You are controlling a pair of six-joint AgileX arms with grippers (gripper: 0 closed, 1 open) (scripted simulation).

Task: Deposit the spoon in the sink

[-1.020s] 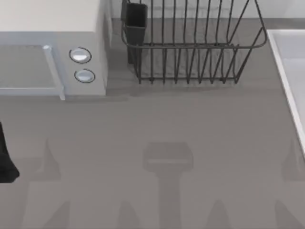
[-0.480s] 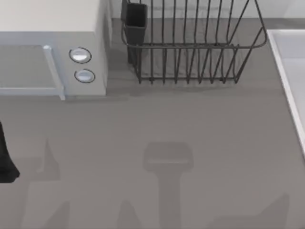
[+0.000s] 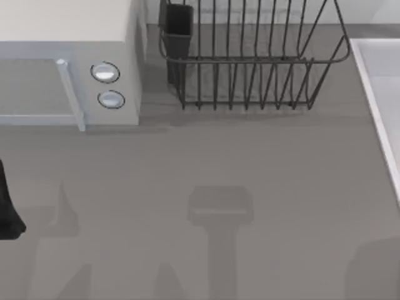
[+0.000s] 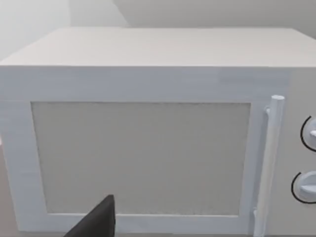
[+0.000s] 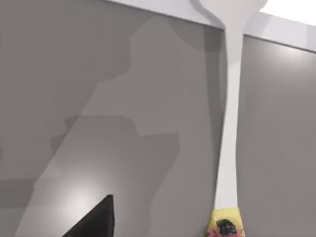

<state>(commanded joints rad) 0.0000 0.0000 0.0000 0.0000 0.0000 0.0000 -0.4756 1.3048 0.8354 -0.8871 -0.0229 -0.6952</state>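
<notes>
Spoon [image 5: 228, 123] lengthwise, bowl toward sink [image 5: 291, 27] rim

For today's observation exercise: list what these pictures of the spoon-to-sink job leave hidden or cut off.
- Spoon: right wrist view's upper edge cuts its bowl, the lower edge its decorated handle end, so any grip on it is unseen.
- Sink: top view's right edge cuts it; only a rim and a strip of basin show.
- Left arm: a dark part at the top view's left edge; its jaws are cut off.
- Microwave: left wrist view's right edge cuts its knobs.
</notes>
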